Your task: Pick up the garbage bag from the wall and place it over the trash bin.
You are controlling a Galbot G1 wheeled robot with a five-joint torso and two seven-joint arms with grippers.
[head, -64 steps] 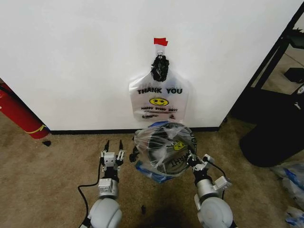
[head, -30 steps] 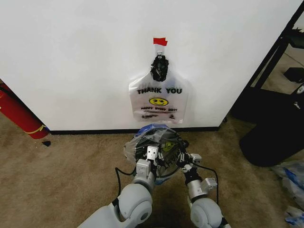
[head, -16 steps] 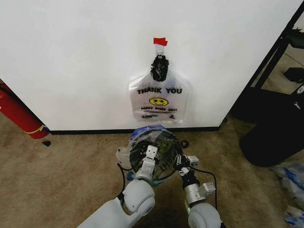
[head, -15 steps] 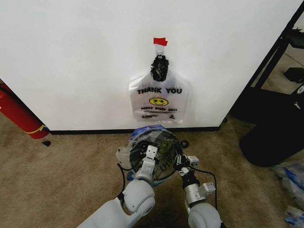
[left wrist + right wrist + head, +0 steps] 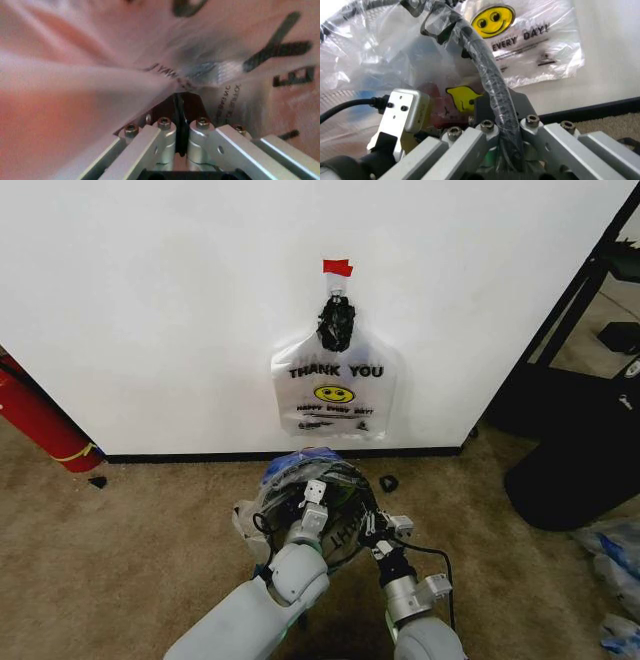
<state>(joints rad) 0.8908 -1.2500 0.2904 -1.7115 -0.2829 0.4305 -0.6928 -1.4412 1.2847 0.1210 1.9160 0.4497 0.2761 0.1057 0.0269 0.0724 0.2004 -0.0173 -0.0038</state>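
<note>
Garbage bag (image 5: 315, 480) is off the wall (image 5: 150, 300) and draped over the trash bin (image 5: 335, 520), which sits on the carpet just below a like printed bag (image 5: 335, 385) hanging from its hook. Plastic bunched, rim not fully covered by the look of it. Left claw (image 5: 312, 502) pinched shut on a fold of the bag; right claw (image 5: 378, 530) clamped over the bin's rim and the film. Judged: pickup done, spreading and seating the bag left.
</note>
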